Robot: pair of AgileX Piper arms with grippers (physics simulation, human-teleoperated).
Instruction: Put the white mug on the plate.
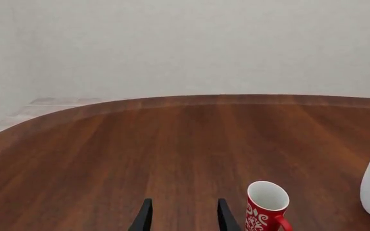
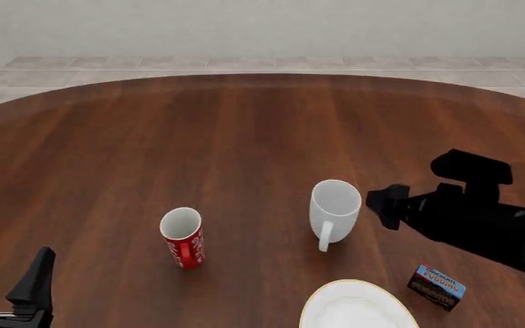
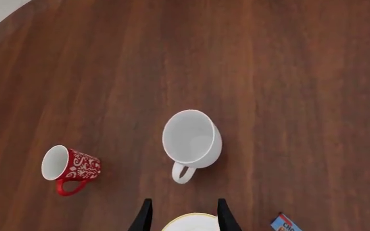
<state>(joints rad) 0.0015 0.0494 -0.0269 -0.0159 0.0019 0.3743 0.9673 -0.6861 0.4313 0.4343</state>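
Right gripper (image 3: 180,215) fingers apart, white mug (image 3: 191,138) upright just beyond fingertips, ungrasped; plate (image 3: 191,223) on table below. Risk: clipped rim tips mug (glossy, slippery).

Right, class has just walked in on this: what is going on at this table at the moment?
Two robot arms are working at a wooden table, and neither holds anything. The right claw hangs open just right of the white mug, which stands upright with its handle toward the arms. The plate lies near the front edge, with nothing on it in the part that shows. The left claw waits open at the front left. A red mug and a small blue packet sit untouched.
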